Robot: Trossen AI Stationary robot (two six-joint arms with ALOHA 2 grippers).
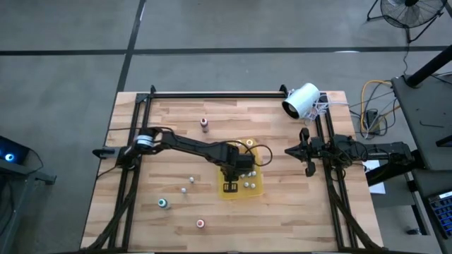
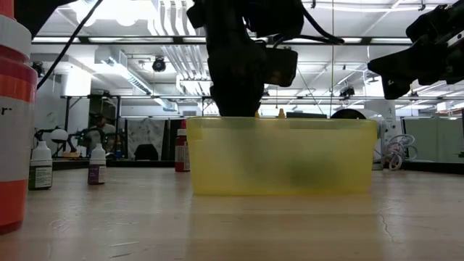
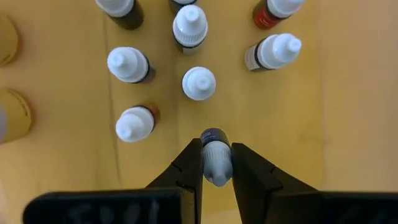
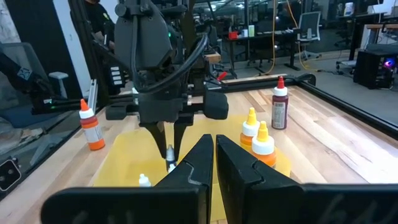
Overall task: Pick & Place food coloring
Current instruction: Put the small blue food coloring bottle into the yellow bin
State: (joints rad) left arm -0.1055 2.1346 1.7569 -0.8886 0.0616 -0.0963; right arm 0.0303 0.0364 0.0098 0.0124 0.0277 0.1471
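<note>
- The tray (image 1: 263, 185) lies on the table (image 1: 141, 212), near the middle, a little toward the right arm's side.
- The left gripper (image 3: 216, 167) hangs over the tray, fingers closed on a small dropper bottle (image 3: 215, 160) that stands between them.
- Inside the tray, eight more small bottles (image 3: 199, 83) stand upright ahead of that gripper, close together but apart.
- Outside the tray, five loose bottles are scattered over the table: one (image 1: 204, 124) toward the far edge, two (image 1: 191, 179) just left of the tray, two (image 1: 163, 203) nearer the front edge.
- The white cylinder device (image 1: 301, 100) lies at the far right corner.
- The right gripper (image 1: 290, 150) waits, fingers together, right of the tray.
</note>
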